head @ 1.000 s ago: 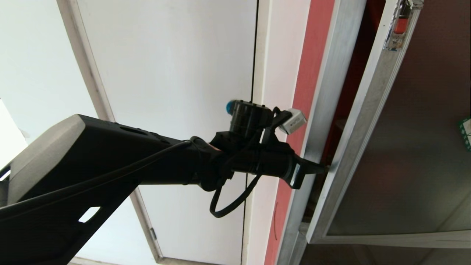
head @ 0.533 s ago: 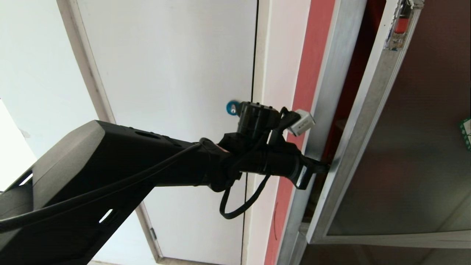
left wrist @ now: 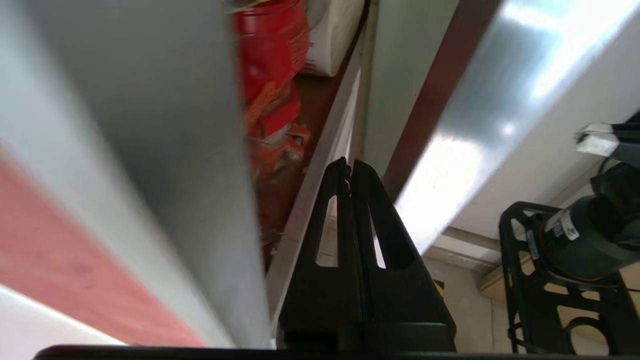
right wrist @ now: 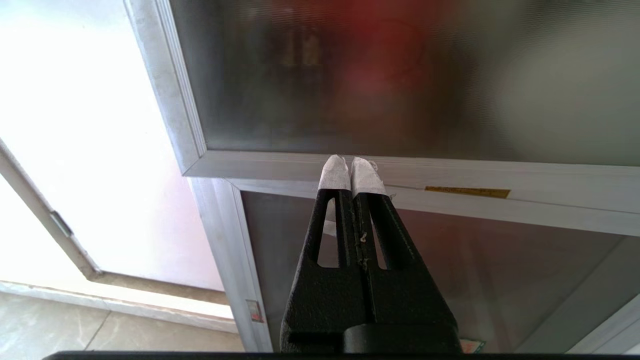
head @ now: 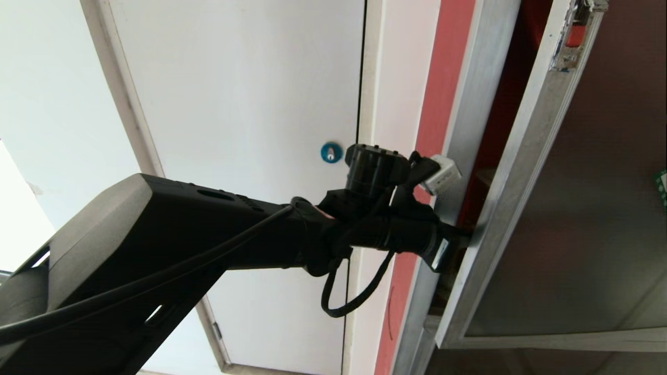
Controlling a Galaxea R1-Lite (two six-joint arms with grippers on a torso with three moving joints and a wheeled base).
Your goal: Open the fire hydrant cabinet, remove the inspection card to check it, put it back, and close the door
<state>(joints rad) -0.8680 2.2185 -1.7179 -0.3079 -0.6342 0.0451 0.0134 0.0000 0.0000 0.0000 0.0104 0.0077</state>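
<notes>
Clenched black left gripper [left wrist: 348, 165] is wedging between silver-framed dark glass door [head: 568, 208] and silver aluminium fire hydrant cabinet [head: 464, 130]; right gripper [right wrist: 352, 167] is pinched together.

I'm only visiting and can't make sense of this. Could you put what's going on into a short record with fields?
Door: ajar, a gap at its latch edge
Fire hydrant cabinet: red inside, hose reel visible through the gap
Left gripper: jaws shut, tip in the gap between cabinet frame and door edge
Right gripper: jaws shut, holding nothing, facing the lower glass panel
Inspection card: not visible
</notes>
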